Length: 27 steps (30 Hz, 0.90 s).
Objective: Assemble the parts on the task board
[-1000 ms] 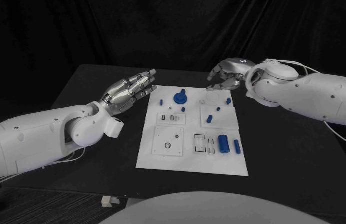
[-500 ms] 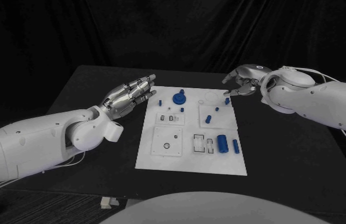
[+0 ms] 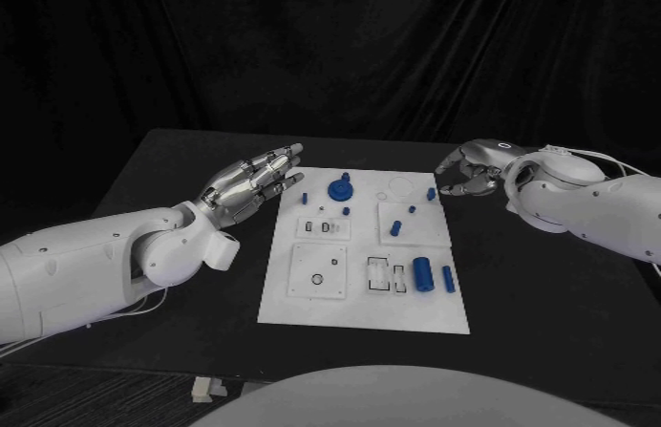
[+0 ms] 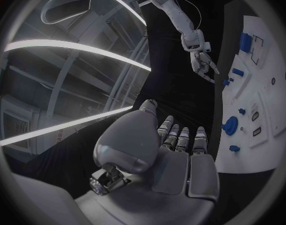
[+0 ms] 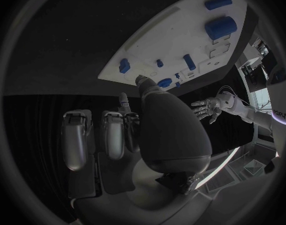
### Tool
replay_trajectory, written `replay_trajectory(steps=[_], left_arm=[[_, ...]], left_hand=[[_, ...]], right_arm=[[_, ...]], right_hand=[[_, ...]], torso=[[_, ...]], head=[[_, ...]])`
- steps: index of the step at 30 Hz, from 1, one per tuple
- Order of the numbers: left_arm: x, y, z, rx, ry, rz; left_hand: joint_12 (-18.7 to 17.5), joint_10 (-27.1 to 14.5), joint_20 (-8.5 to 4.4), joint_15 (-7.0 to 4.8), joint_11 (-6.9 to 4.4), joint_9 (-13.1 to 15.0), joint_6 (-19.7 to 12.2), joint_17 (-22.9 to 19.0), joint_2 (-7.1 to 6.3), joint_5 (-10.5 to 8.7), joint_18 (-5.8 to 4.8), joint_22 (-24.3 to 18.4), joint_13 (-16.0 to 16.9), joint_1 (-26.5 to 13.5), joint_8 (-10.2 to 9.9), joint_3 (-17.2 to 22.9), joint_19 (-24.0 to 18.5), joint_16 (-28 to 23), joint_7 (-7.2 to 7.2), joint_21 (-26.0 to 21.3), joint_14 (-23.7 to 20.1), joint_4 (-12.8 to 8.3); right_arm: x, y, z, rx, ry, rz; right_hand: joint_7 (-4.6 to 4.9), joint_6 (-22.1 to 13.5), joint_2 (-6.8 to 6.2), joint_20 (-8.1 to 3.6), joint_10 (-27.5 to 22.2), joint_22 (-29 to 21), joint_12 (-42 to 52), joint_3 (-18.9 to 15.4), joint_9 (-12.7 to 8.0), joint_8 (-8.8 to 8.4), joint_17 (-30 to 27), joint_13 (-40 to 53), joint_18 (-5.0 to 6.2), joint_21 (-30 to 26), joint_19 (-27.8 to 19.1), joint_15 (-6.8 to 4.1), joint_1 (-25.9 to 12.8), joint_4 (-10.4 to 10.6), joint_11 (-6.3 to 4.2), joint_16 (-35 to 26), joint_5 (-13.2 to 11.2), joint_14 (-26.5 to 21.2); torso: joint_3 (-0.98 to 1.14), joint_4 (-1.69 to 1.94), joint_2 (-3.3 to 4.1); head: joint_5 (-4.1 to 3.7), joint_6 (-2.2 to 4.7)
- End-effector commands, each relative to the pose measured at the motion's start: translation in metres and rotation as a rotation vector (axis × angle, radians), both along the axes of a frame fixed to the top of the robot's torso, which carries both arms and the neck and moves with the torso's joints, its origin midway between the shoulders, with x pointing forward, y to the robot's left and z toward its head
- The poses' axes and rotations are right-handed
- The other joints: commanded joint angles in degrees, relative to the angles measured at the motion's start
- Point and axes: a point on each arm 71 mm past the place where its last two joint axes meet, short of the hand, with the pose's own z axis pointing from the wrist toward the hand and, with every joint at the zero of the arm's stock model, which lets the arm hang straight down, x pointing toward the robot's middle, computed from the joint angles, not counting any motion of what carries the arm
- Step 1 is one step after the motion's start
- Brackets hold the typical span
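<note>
The white task board (image 3: pixel 320 298) lies in the middle of the black table, also seen in the wrist views (image 4: pixel 269 87) (image 5: pixel 171 42). Several blue parts are on it: a round knob (image 3: pixel 339 191) (image 4: pixel 230 125) at the far side, a thick cylinder (image 3: pixel 424 273) (image 5: pixel 219 26) and a thin bar (image 3: pixel 449 277) near the right edge, and small pegs (image 3: pixel 395 227). My left hand (image 3: pixel 255 181) (image 4: pixel 174 152) hovers flat, fingers stretched and empty, beside the board's far left corner. My right hand (image 3: pixel 473 167) (image 5: pixel 127 135) (image 4: pixel 202 64) hangs off the far right corner, fingers loosely bent and apart, holding nothing.
Black table (image 3: pixel 551 284) surface surrounds the board on all sides, with a black curtain behind. Empty outlined slots (image 3: pixel 320 279) mark the board's near left part.
My right hand has drawn away from above the board's far edge to the right, now off its far right corner. My left hand has barely shifted.
</note>
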Motion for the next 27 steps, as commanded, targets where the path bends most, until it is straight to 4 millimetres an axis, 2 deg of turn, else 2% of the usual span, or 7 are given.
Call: replay_trajectory(steps=[1,7,15,20,27], left_arm=[[-0.001,-0.002,0.002,-0.028,-0.014,-0.011],[-0.001,-0.001,0.001,-0.029,-0.015,-0.009],[-0.001,-0.001,0.0,-0.03,-0.011,-0.013],[-0.001,-0.001,0.0,-0.028,-0.009,-0.013],[-0.002,-0.001,-0.001,-0.027,-0.004,-0.017]], left_hand=[[0.2,0.2,0.44,0.44,0.36,0.1,0.5,0.0,0.01,0.31,0.11,-0.1,0.0,0.6,0.2,0.3,0.1,0.0,-0.06,-0.2,-0.1,0.0],[0.1,0.2,0.45,0.45,0.36,0.0,0.4,0.0,0.01,0.32,0.12,-0.1,0.0,0.6,0.2,0.3,0.1,0.0,-0.06,-0.2,-0.2,0.0],[0.0,0.2,0.47,0.47,0.35,0.0,0.3,0.0,0.0,0.35,0.12,-0.1,0.0,0.7,0.2,0.4,0.1,0.0,-0.07,-0.2,-0.2,0.0],[0.0,0.2,0.47,0.47,0.35,0.0,0.3,0.0,0.0,0.35,0.12,-0.1,0.0,0.7,0.2,0.4,0.1,0.0,-0.07,-0.2,-0.2,0.0],[0.0,0.1,0.5,0.49,0.35,0.0,0.2,0.0,0.0,0.39,0.12,-0.1,0.0,0.7,0.1,0.4,0.1,0.0,-0.07,-0.2,-0.2,0.0]], right_arm=[[0.0,-0.002,-0.002,0.003,-0.023,0.002],[-0.001,-0.005,-0.011,-0.001,-0.021,-0.008],[-0.001,-0.003,-0.023,-0.005,-0.012,-0.007],[-0.001,-0.001,-0.028,-0.007,-0.003,-0.004],[0.001,0.001,-0.032,-0.009,-0.001,-0.002]], right_hand=[[0.53,-0.5,0.17,0.34,6.0,15.0,0.2,0.1,-0.1,-0.44,15.1,15.1,-0.41,0.0,5.9,0.54,0.6,-0.5,0.53,0.2,0.5,6.0],[0.9,-0.8,0.25,0.49,6.0,15.0,0.2,0.2,0.0,-0.59,15.1,15.1,-0.37,-0.1,5.8,0.76,0.7,-0.7,0.75,0.2,0.5,6.0],[1.45,-0.9,0.56,0.97,6.0,14.9,0.2,0.1,0.5,-0.49,15.1,15.1,-0.32,-0.3,5.7,1.31,0.4,-0.8,1.26,0.2,-1.1,6.0],[2.22,0.9,0.82,1.54,6.0,14.9,0.2,-0.2,2.0,0.86,15.1,15.1,-0.34,-0.2,5.8,1.93,0.0,-0.7,1.94,0.2,-2.5,6.0],[2.42,0.7,0.91,1.67,6.0,14.9,0.2,-0.2,2.3,1.12,15.1,15.1,-0.34,-0.2,5.8,2.05,0.0,-0.8,2.09,0.2,-2.7,6.0]], torso=[[0.01,0.04,-0.01],[-0.01,0.02,-0.03],[-0.09,0.0,-0.13],[-0.04,0.0,-0.11],[-0.02,0.0,-0.12]], head=[[-0.26,0.0],[-0.26,0.0],[-0.03,0.0],[-0.05,0.0],[-0.06,0.0]])
